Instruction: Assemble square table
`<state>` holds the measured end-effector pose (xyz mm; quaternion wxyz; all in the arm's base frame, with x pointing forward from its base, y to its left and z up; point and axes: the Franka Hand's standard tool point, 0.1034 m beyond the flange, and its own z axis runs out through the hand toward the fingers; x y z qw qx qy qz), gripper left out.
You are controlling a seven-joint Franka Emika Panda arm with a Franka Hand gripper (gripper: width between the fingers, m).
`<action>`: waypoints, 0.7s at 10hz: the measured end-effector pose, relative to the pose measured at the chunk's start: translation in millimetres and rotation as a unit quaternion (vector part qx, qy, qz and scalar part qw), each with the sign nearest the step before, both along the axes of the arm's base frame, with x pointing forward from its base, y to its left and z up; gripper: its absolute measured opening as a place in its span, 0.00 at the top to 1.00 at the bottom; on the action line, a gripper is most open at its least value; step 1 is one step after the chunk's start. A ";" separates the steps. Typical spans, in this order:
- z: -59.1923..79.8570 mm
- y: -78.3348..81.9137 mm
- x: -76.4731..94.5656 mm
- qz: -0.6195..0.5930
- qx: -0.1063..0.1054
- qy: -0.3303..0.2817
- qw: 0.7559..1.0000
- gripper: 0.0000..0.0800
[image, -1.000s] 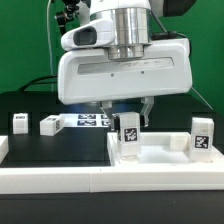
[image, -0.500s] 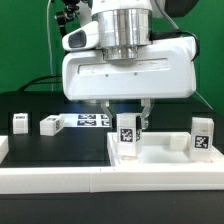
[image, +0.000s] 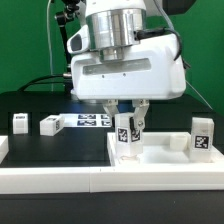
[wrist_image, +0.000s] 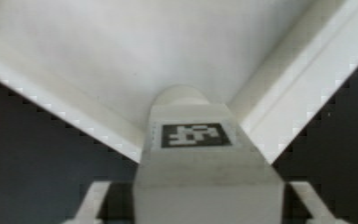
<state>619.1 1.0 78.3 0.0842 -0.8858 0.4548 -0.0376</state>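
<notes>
The square table's white slab point(image: 165, 155) lies at the front on the exterior view's right, raised rim up. One white tagged leg point(image: 127, 141) stands upright at its near left corner. My gripper point(image: 128, 124) comes down from above and is shut on that leg, one finger on either side. In the wrist view the leg point(wrist_image: 197, 135) rises between my fingers point(wrist_image: 98, 203), tag facing the camera, with the slab's corner point(wrist_image: 140, 50) beneath; my gripper point(wrist_image: 197, 206) spans it. A second leg point(image: 201, 137) stands at the slab's right side.
Two loose legs point(image: 19, 121) point(image: 49, 124) lie on the black surface at the exterior view's left. The marker board point(image: 92, 120) lies flat behind them. A long white rail point(image: 60, 180) borders the front edge. Green backdrop behind.
The gripper's hand has turned about its vertical axis, its body now angled toward the exterior view's right, fingers still around the leg. The slab and other legs have not moved.
</notes>
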 end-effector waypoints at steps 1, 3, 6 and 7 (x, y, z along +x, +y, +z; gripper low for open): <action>0.0 0.3 0.0 -0.020 0.002 0.002 1.000 0.64; -0.1 -0.1 -0.2 -0.080 0.014 0.008 0.997 0.64; -0.8 0.4 -0.7 -0.153 0.028 0.013 0.988 0.64; -0.8 0.2 -0.9 -0.172 0.032 0.013 0.985 0.64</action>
